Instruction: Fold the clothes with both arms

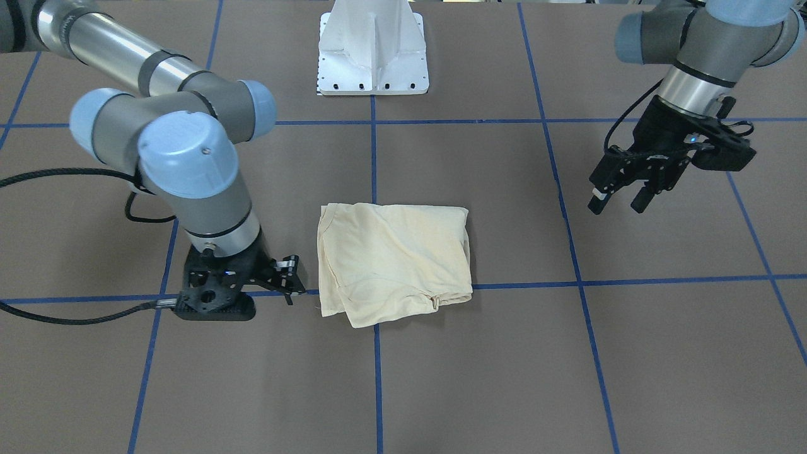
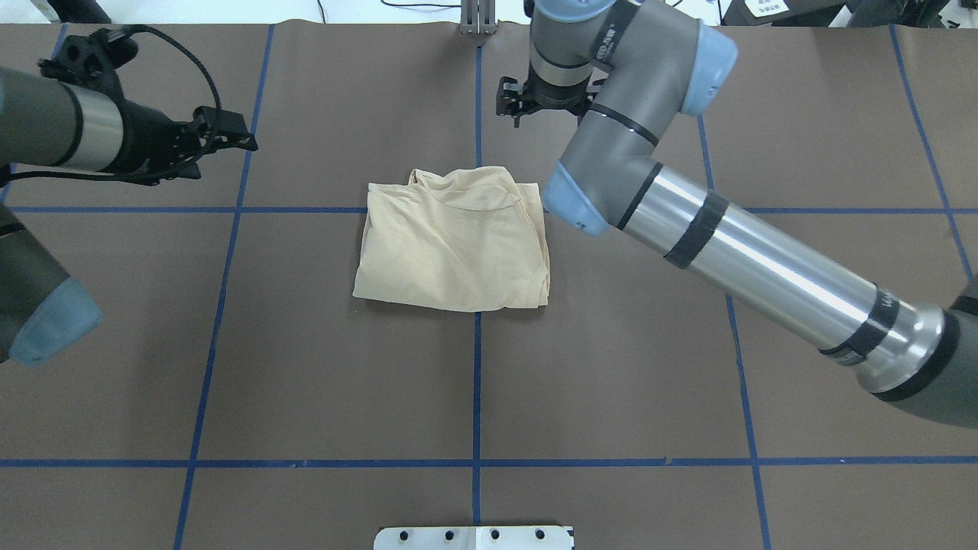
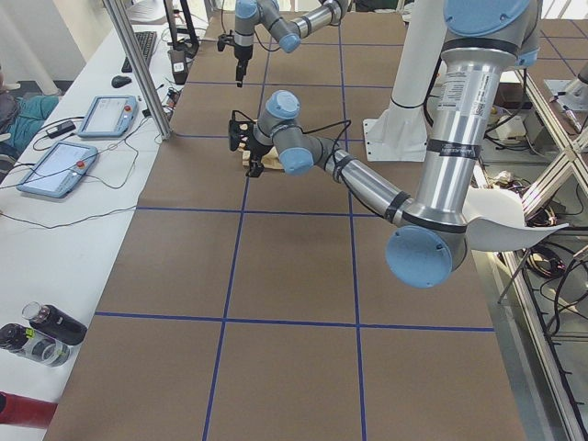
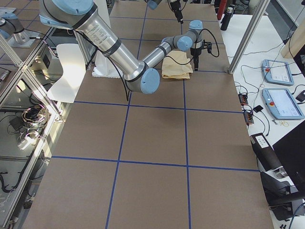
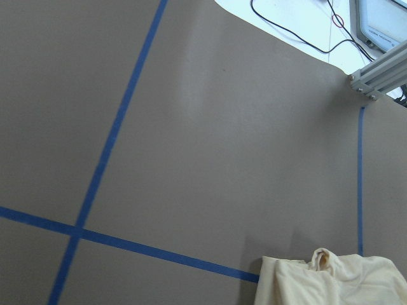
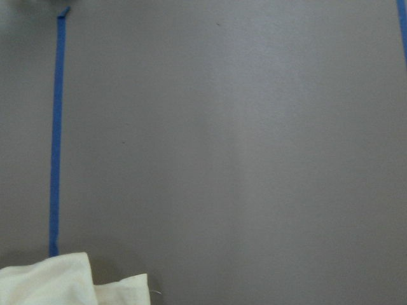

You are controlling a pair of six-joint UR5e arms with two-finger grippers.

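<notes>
The clothes are one pale cream-yellow shirt (image 1: 394, 258) (image 2: 454, 244), folded into a rough rectangle on the brown table at its middle. No print shows. My right gripper (image 1: 294, 277) (image 2: 513, 107) hovers well above the table beside the shirt's edge on my right, a short gap away, open and empty. Off to my left and raised above the table, my left gripper (image 1: 619, 200) (image 2: 243, 131) is open with nothing between its fingers. A corner of the shirt (image 5: 337, 279) shows in the left wrist view, and another corner of the shirt (image 6: 51, 283) in the right wrist view.
The white pedestal base (image 1: 373, 57) stands at the table's robot side. Blue tape lines (image 2: 477, 382) grid the brown surface. A side bench holds teach pendants (image 3: 55, 165) and bottles (image 3: 41, 331). A metal post (image 3: 138, 69) rises at the table's far edge.
</notes>
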